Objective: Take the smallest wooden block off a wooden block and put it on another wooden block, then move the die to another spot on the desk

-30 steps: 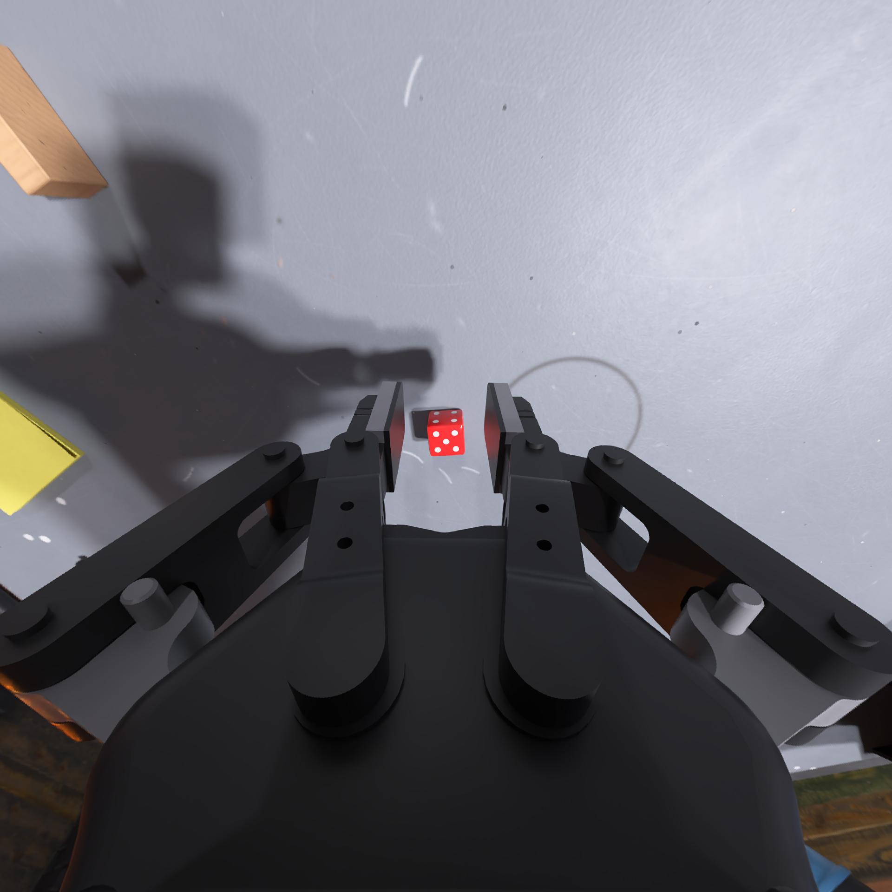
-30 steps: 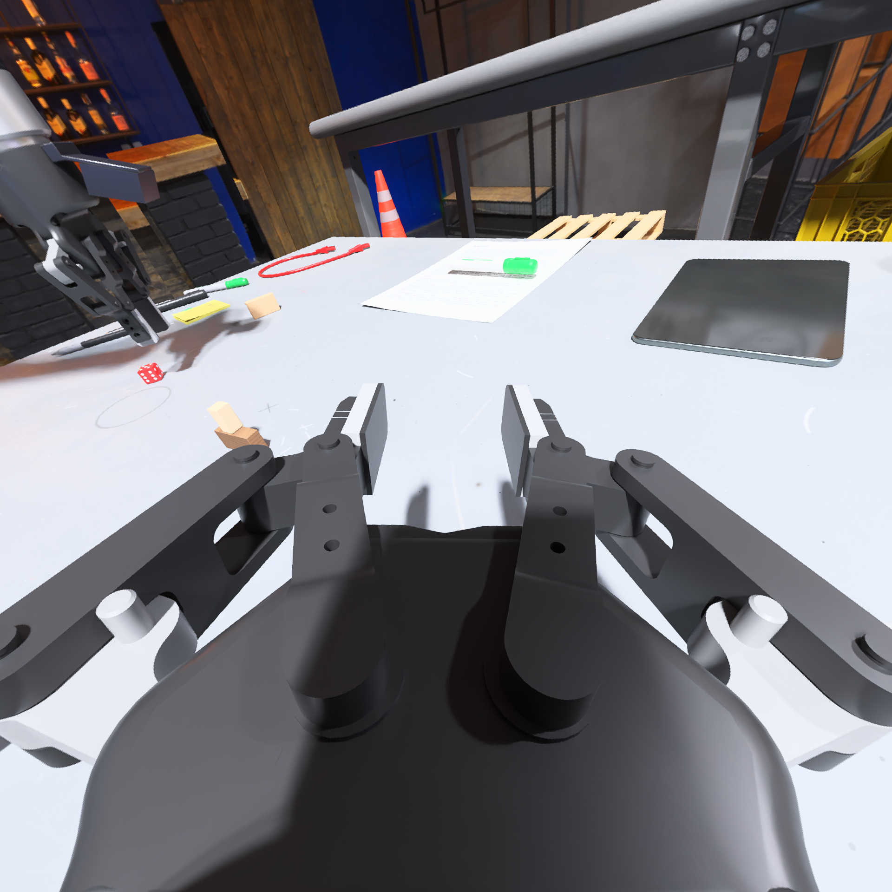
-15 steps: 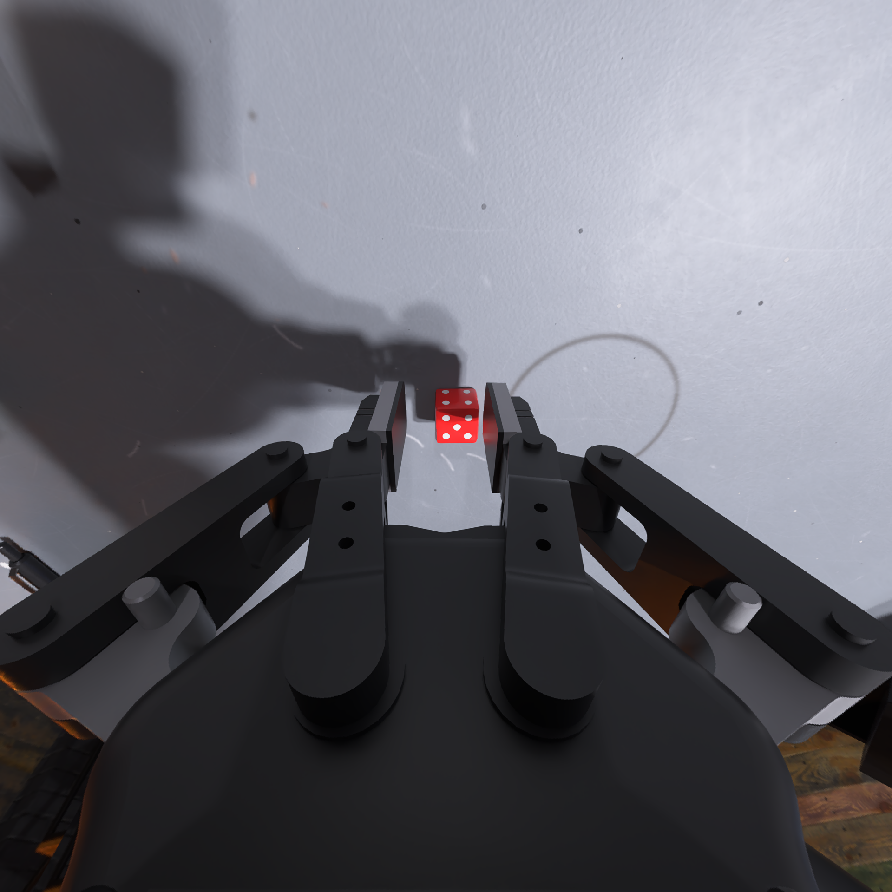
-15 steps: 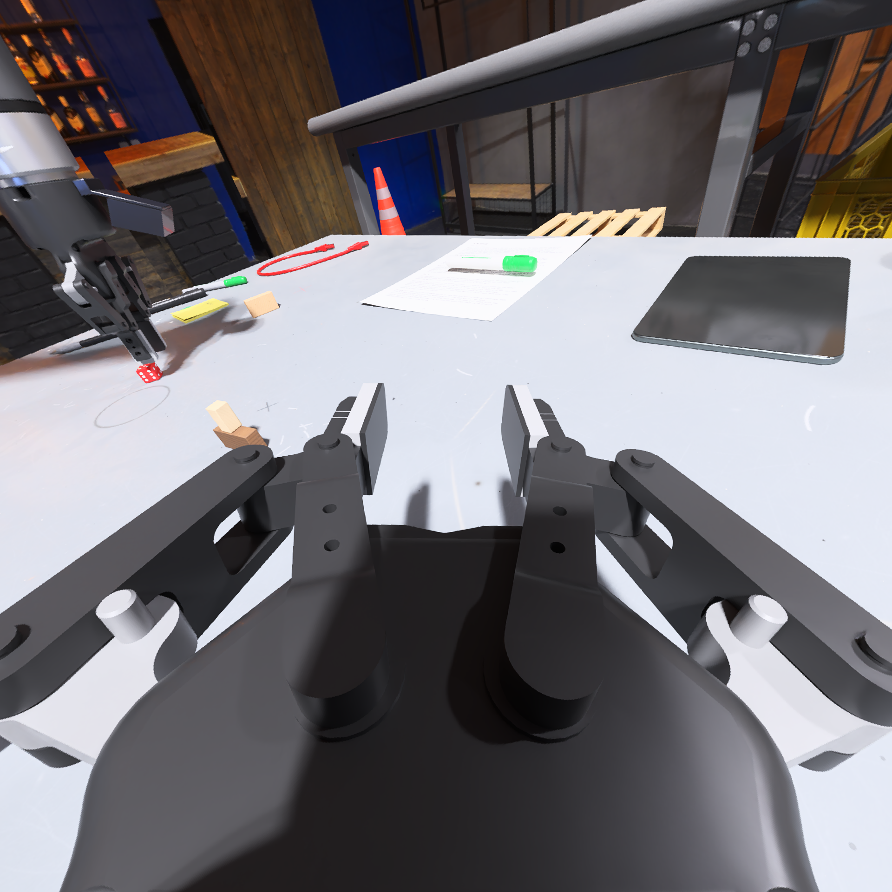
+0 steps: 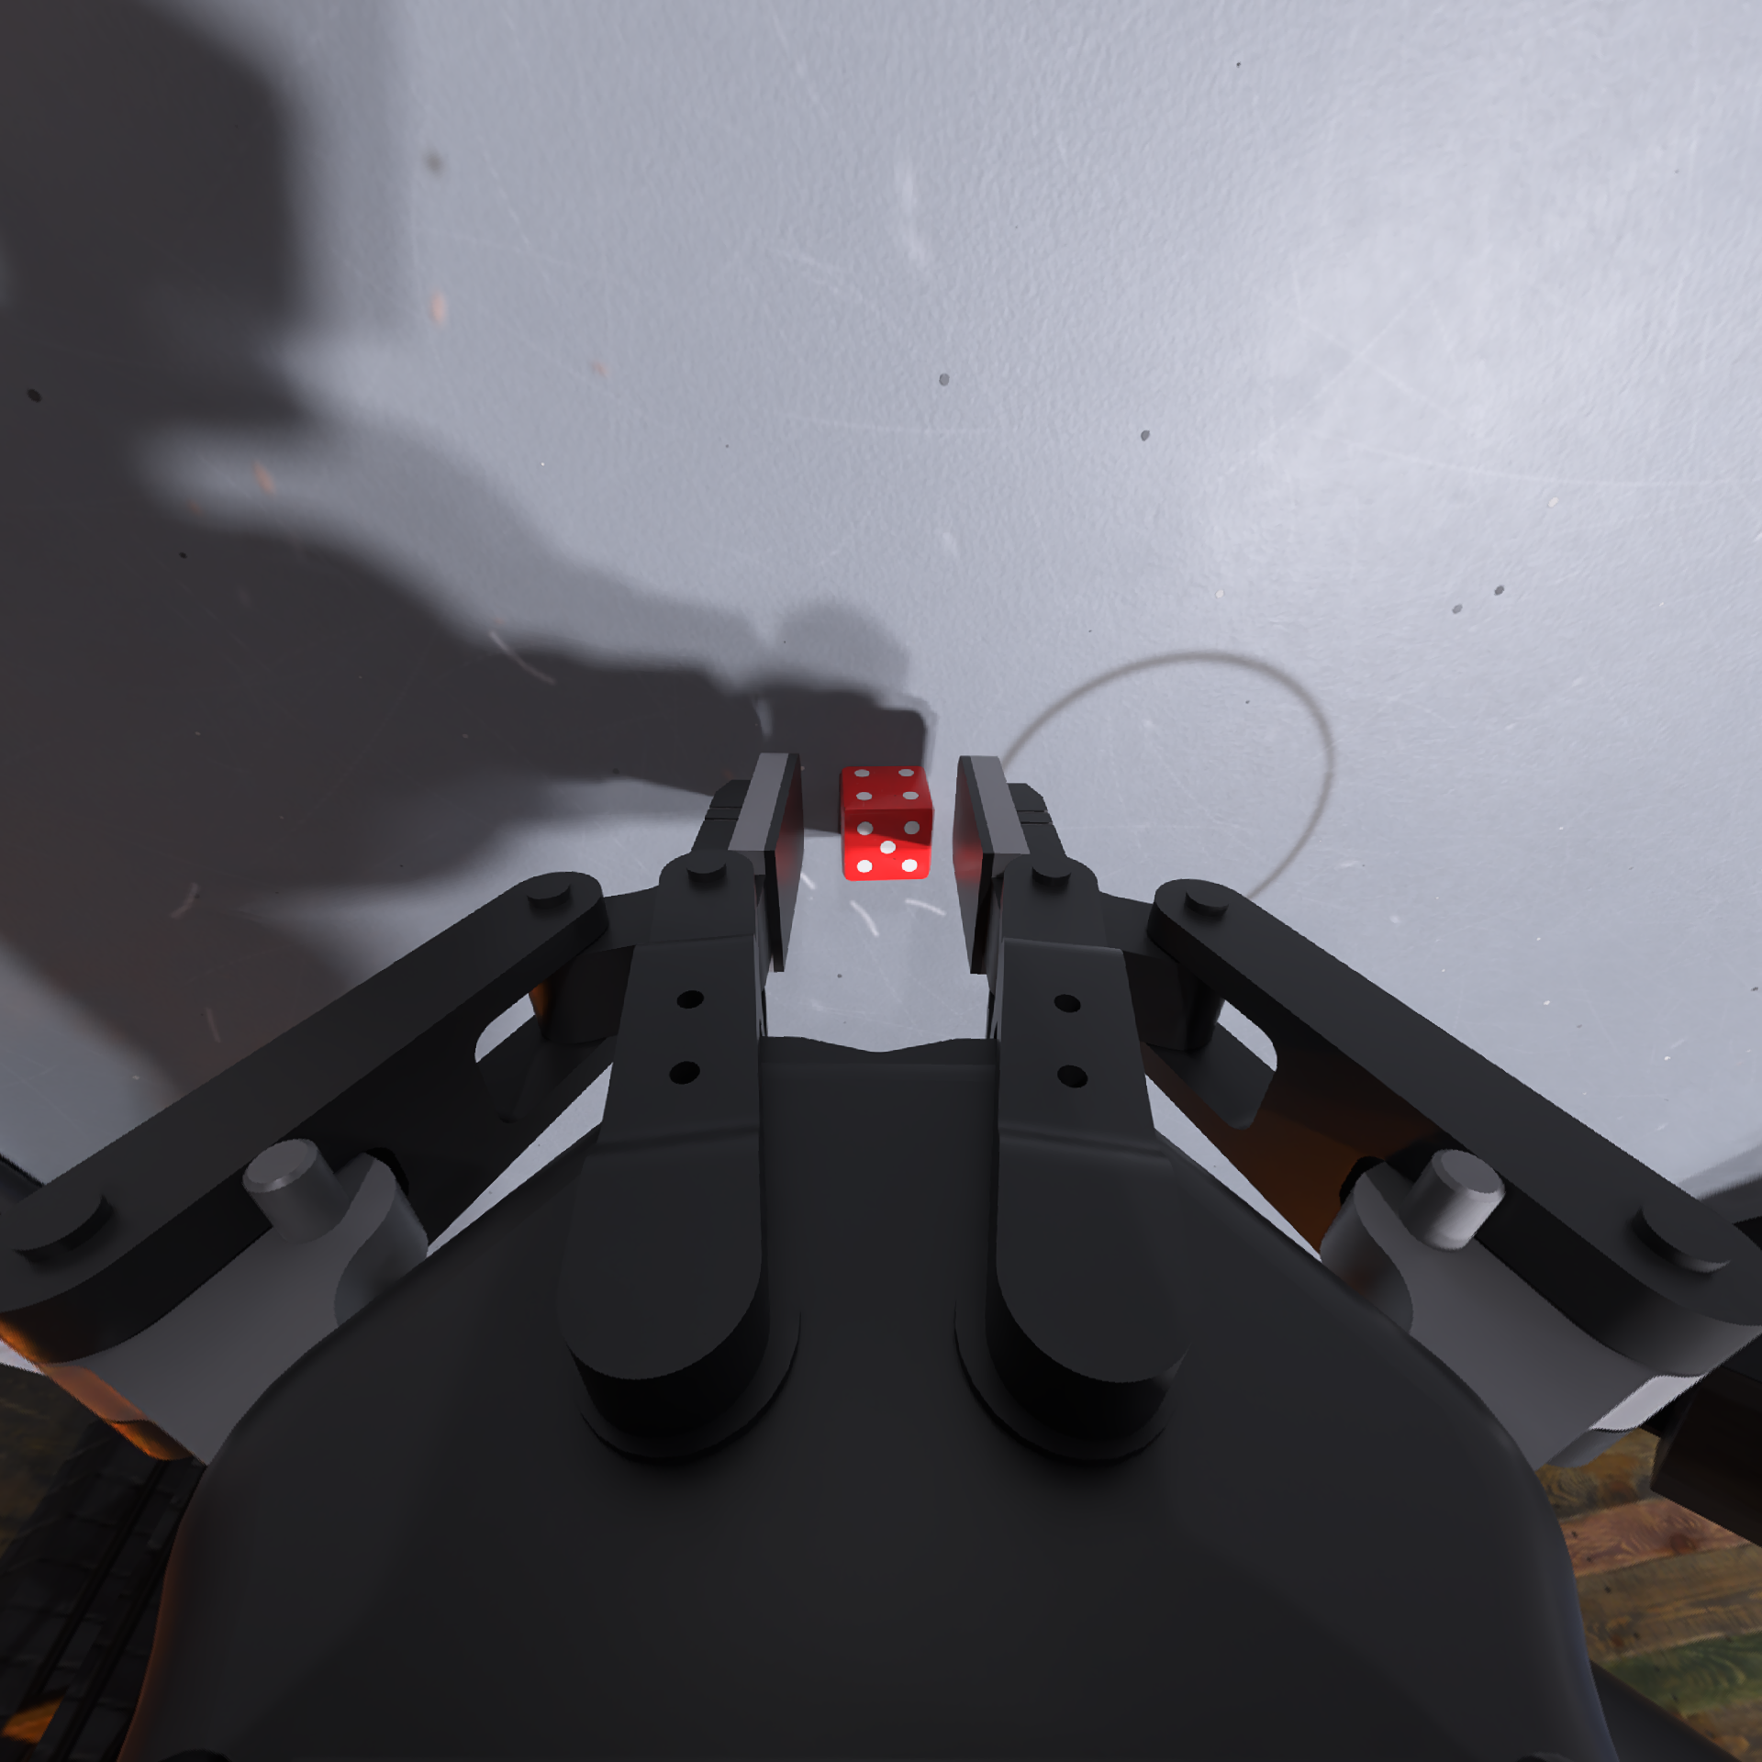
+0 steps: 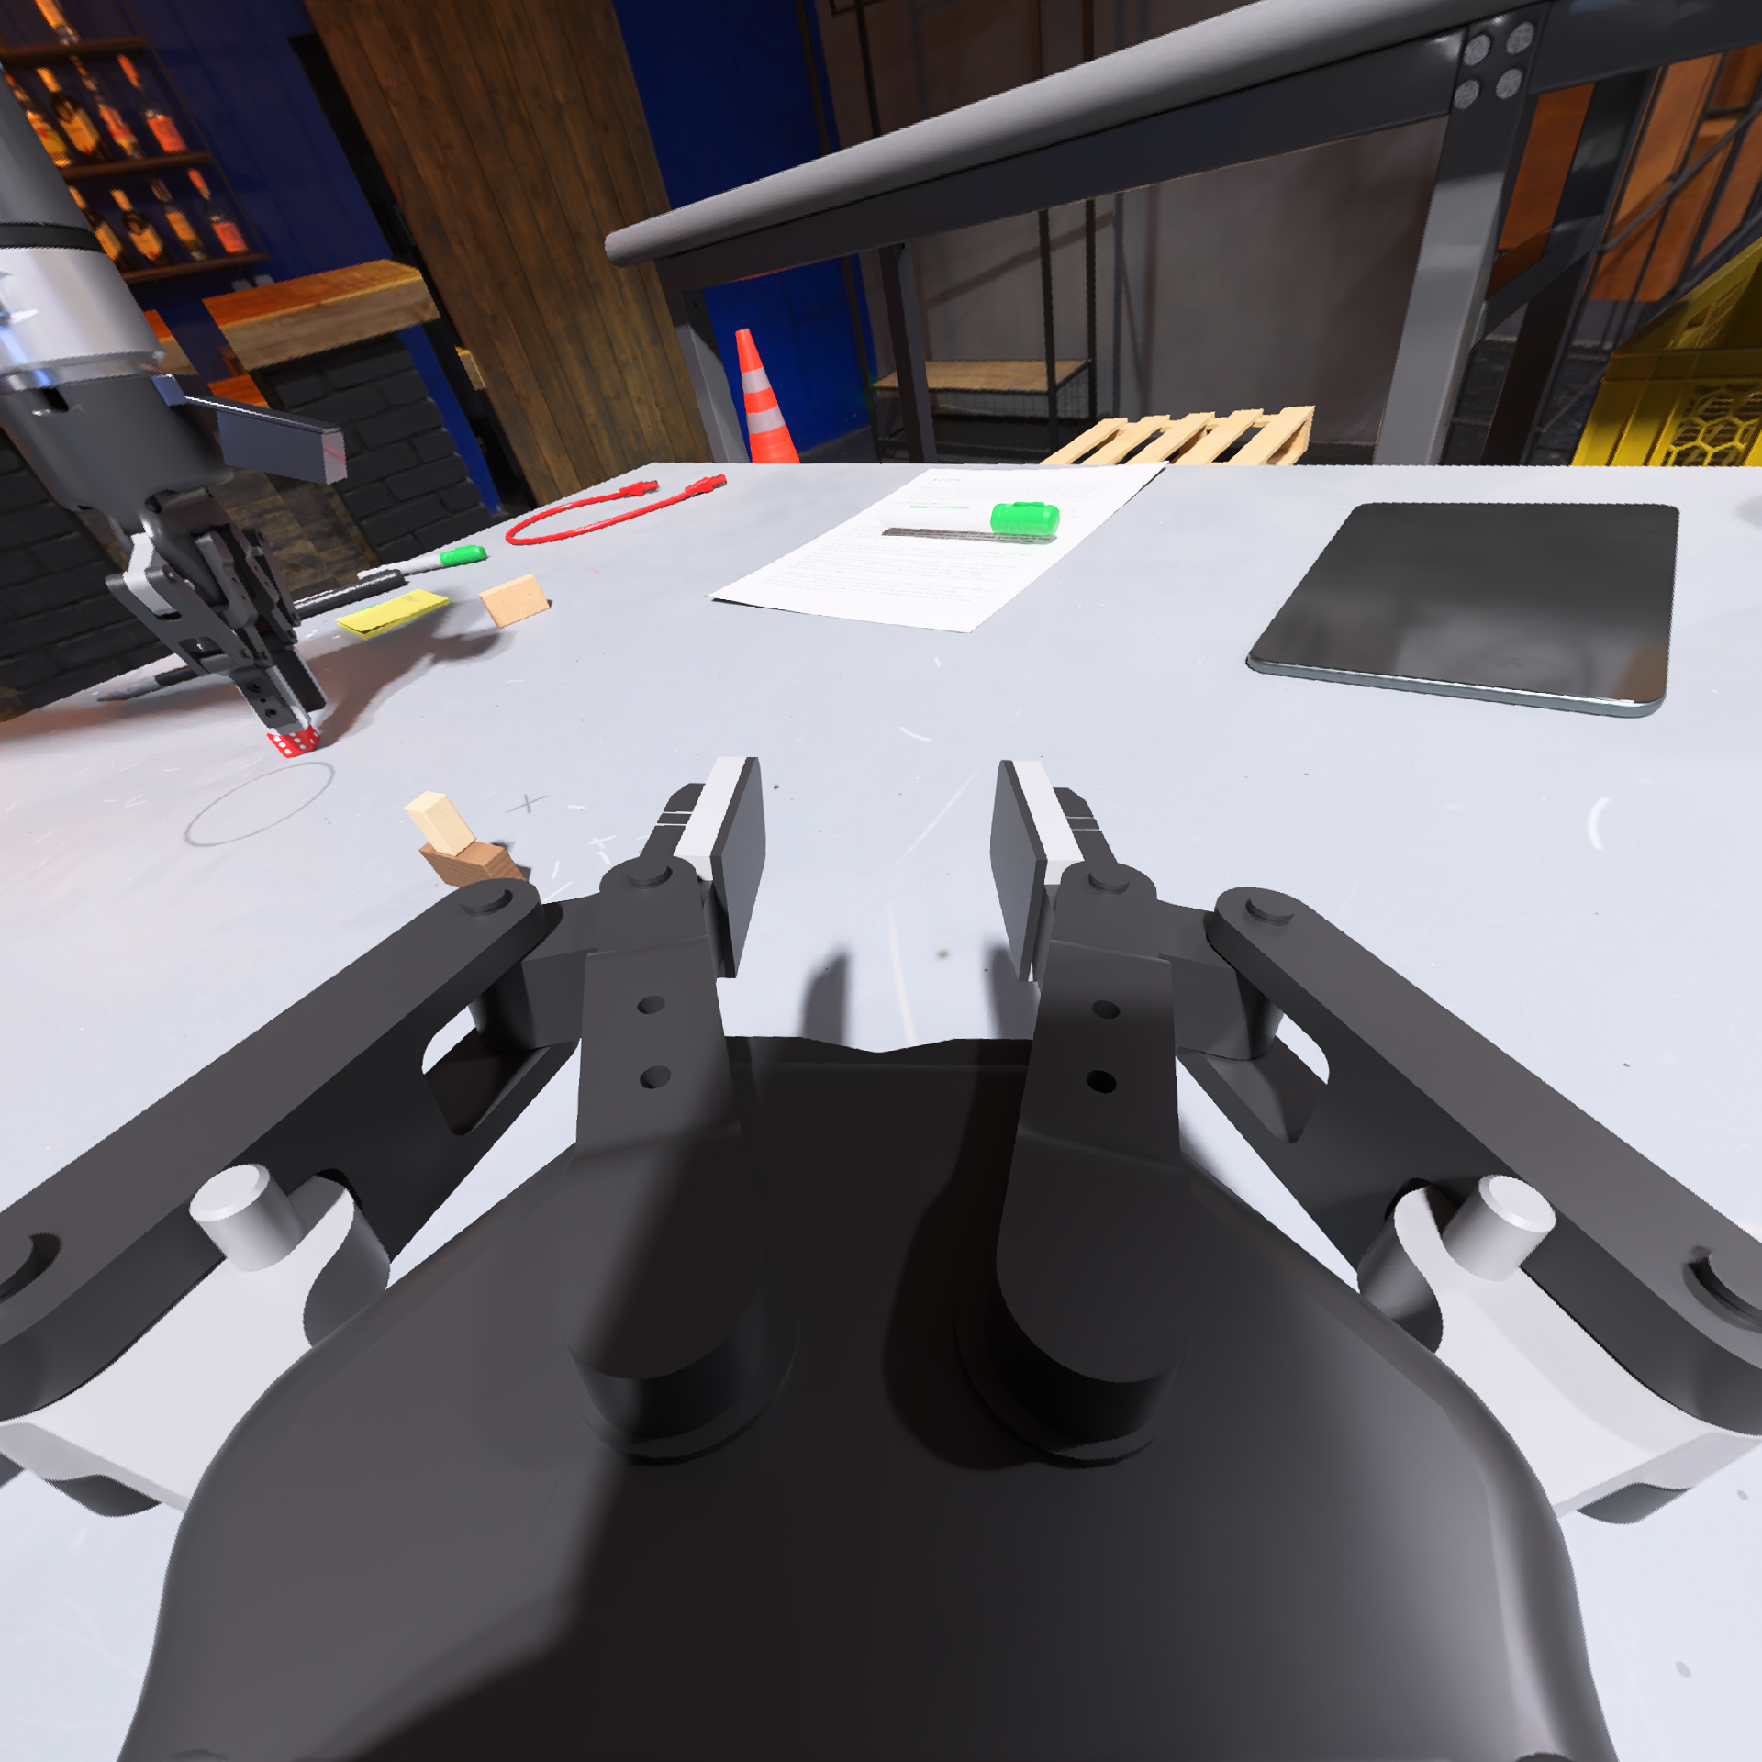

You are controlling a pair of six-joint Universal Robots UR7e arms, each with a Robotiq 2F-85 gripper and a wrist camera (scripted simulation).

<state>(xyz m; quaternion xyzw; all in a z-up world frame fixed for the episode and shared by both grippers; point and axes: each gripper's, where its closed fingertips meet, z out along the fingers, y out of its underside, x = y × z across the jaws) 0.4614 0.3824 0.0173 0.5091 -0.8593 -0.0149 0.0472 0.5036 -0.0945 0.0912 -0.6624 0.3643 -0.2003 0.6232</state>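
A red die [image 5: 885, 823] with white pips sits on the grey desk [image 5: 1239, 334] between the fingers of my left gripper [image 5: 879, 810]. The jaws are open, with a small gap on each side of the die. In the right wrist view the left gripper [image 6: 291, 727] stands low over the die [image 6: 294, 742]. My right gripper [image 6: 877, 810] is open and empty above the desk. A small pale wooden block [image 6: 440, 820] rests tilted on a darker wooden block [image 6: 474, 863] left of it. Another wooden block [image 6: 515, 600] lies farther back.
A drawn circle [image 5: 1316, 763] marks the desk right of the die. On the desk are a yellow pad [image 6: 391, 610], a green-capped marker [image 6: 424, 563], a red cable [image 6: 610, 505], a paper sheet [image 6: 858, 582] with a green object [image 6: 1025, 518], and a dark tablet [image 6: 1487, 601].
My left gripper came down and forward over the die, which now sits between its fingers; the wooden block and yellow pad left its view. The right gripper stayed still.
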